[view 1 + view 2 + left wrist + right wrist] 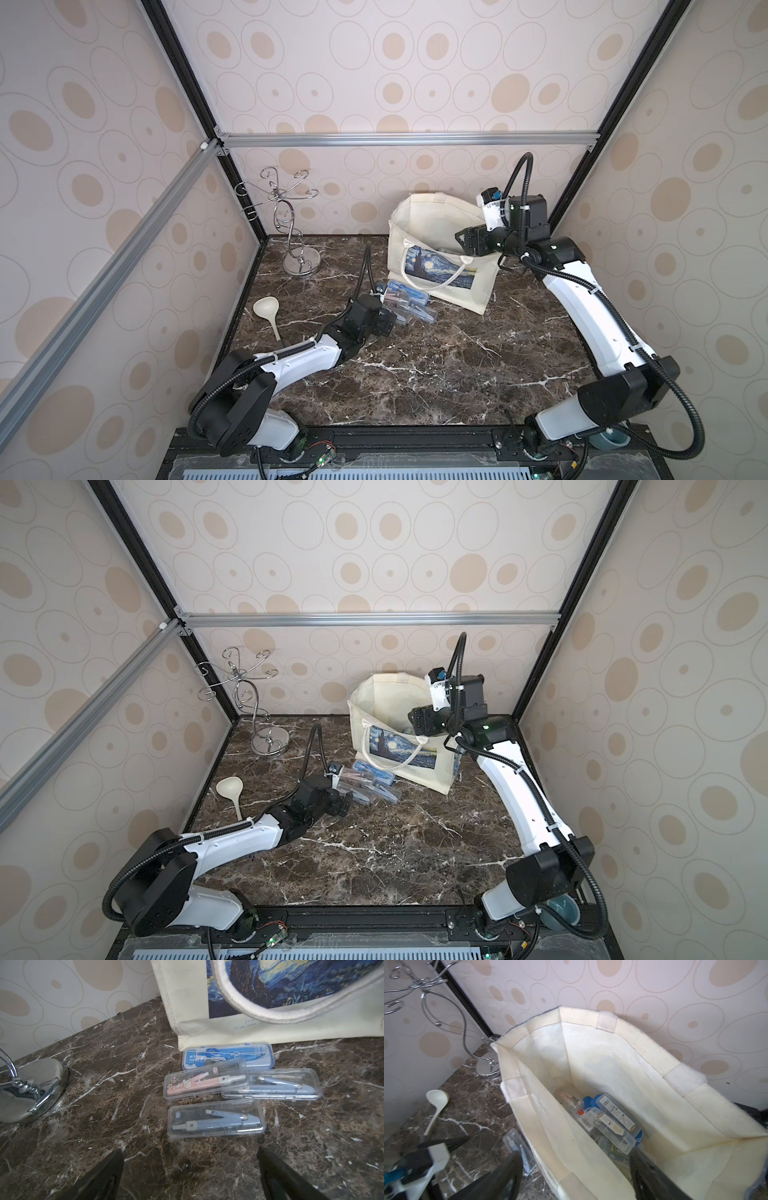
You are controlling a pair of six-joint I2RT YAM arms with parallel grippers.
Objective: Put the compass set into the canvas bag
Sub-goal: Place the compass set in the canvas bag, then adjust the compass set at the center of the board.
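Right gripper [574, 1159] hangs over the mouth of the cream canvas tote bag [643, 1059], jaws spread wide, nothing between them. Down on the bag's floor lie clear plastic compass cases [616, 1120], so that drop looks done. Over on the dark marble tabletop [104, 1105], the left gripper [189, 1149] sits low, spread wide too, squared up to the nearest clear case with a blue-grey compass [216, 1120], likely the next pick. Three more cases [205, 1082] wait just beyond, by the bag's printed front.

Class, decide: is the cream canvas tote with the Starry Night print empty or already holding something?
Holding something: several clear plastic compass cases lie at the bottom of the open cream canvas tote.
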